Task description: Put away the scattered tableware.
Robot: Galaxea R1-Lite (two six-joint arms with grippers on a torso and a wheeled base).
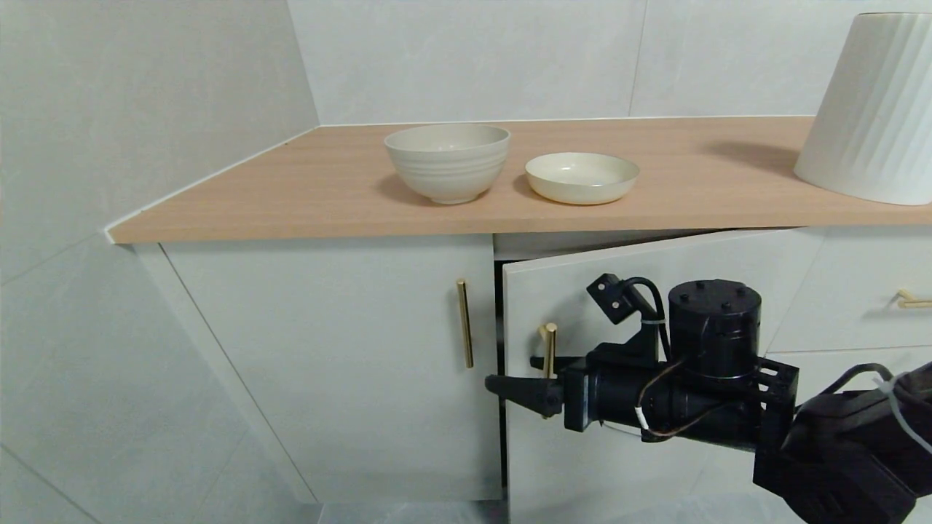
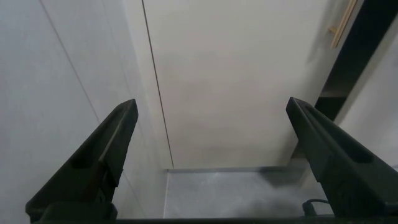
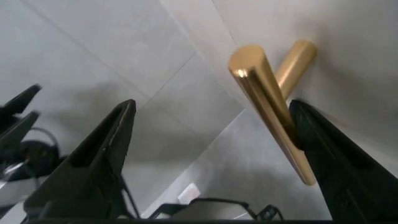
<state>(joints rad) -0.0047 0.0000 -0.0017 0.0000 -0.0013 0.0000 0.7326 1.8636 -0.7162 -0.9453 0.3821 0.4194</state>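
Observation:
On the wooden counter stand a deep ribbed cream bowl and, beside it to the right, a shallow cream dish. Below them the right cabinet door is ajar, showing a dark gap. My right gripper is open at this door's gold handle. The handle passes between the spread fingers of the right gripper, close to one finger. My left gripper is open and holds nothing, low in front of the shut left cabinet door.
A tall white ribbed shade stands at the counter's right end. The left door carries its own gold handle, and a drawer handle shows at the right. Tiled walls close the left side and the back.

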